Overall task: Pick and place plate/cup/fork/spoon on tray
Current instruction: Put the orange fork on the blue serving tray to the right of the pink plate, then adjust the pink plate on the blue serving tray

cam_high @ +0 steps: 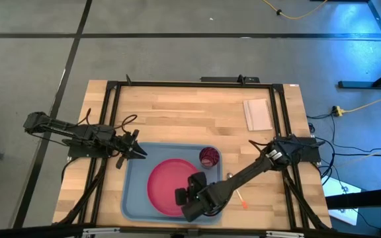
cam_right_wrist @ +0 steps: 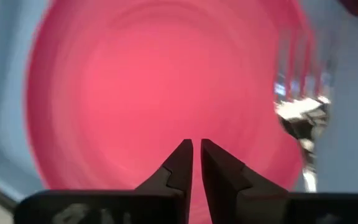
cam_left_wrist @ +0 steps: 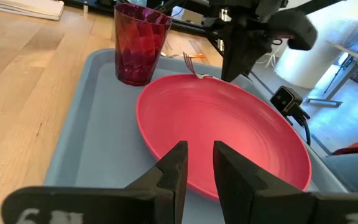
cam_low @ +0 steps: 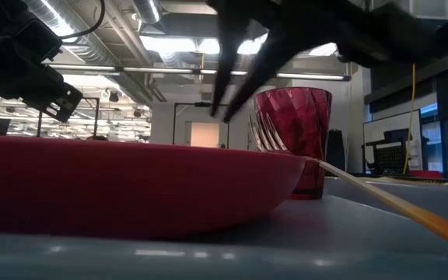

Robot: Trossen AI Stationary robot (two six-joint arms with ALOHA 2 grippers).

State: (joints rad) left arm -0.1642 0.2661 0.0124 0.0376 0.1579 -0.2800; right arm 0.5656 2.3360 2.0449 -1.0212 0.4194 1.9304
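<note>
The pink-red plate lies in the light blue tray. The dark red cup stands upright in the tray's far right corner. The fork leans its tines on the plate's rim beside the cup, and its orange handle runs toward the table's near right. My right gripper hovers shut and empty over the plate. My left gripper is slightly open and empty over the tray's far left corner. I cannot pick out the spoon.
A pale rectangular sheet lies at the table's far right. A small silver piece and an orange handle end show on either side of my right arm, by the tray's right rim. A black frame borders the table.
</note>
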